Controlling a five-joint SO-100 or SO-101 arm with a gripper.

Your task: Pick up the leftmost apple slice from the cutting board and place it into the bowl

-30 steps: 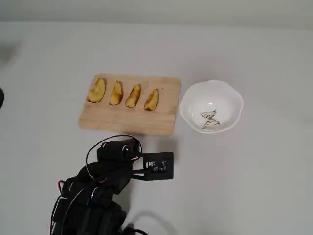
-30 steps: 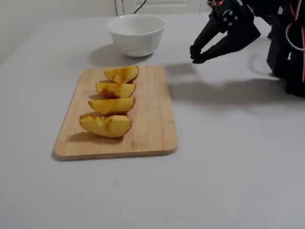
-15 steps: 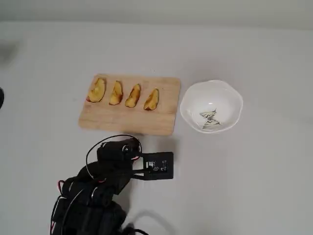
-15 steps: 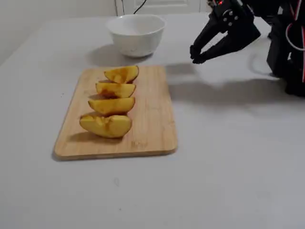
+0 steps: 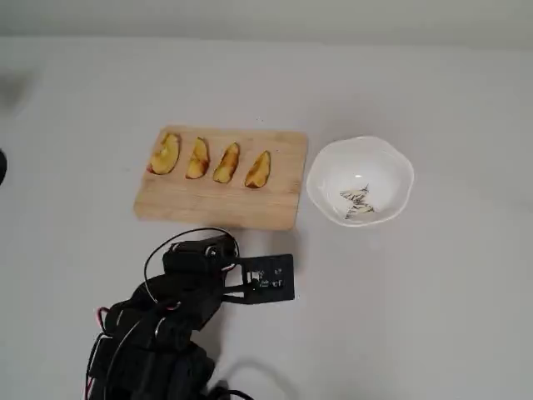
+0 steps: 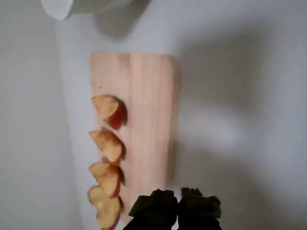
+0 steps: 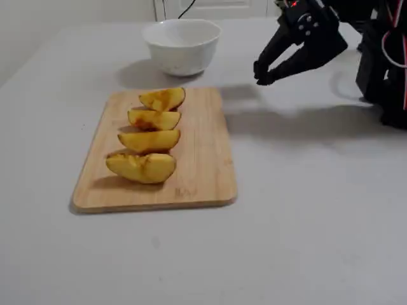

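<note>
hovering with fingertips pressed together, empty, the gripper (image 7: 264, 76) above bare table at 3 o'clock of the cutting board (image 7: 203, 165) in the fixed view. lying at the board's near end, first in a row of four, the leftmost apple slice (image 7: 141, 168). sitting just past the board's far edge at 12 o'clock, the white bowl (image 7: 181, 44).

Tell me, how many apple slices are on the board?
4, in one row on the cutting board: the leftmost apple slice, then the second slice, third slice and fourth slice, nearest the bowl. None seems hidden.
</note>
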